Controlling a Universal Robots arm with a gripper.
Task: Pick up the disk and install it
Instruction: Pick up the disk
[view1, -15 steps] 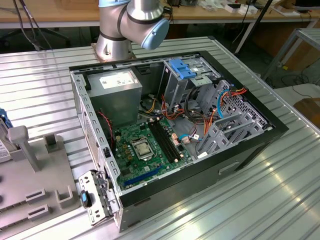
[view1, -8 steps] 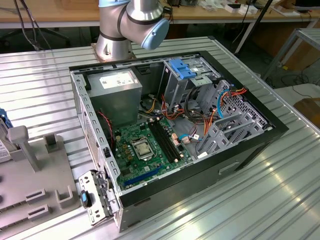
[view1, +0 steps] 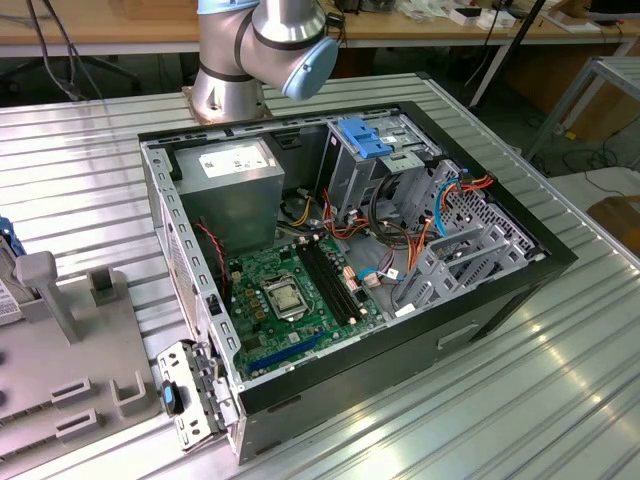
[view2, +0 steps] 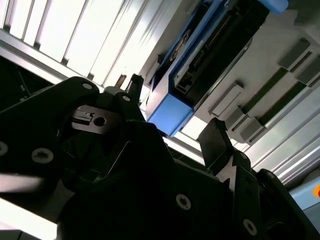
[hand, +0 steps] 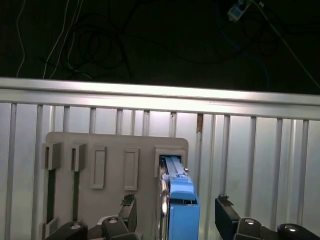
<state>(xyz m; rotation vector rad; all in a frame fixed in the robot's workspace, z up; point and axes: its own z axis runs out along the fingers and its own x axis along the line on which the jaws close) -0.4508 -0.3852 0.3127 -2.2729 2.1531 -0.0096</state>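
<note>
Up close, the end effector (hand: 176, 207) is part open, its fingers (hand: 226, 212) standing either side of the disk (hand: 183, 200) without touching it. The disk stands on edge in a slot of a grey holder (hand: 115, 150), which lies on the ribbed metal table (hand: 250, 150). Beyond the table's edge, loose cables (hand: 100, 45) lie in shadow.
</note>
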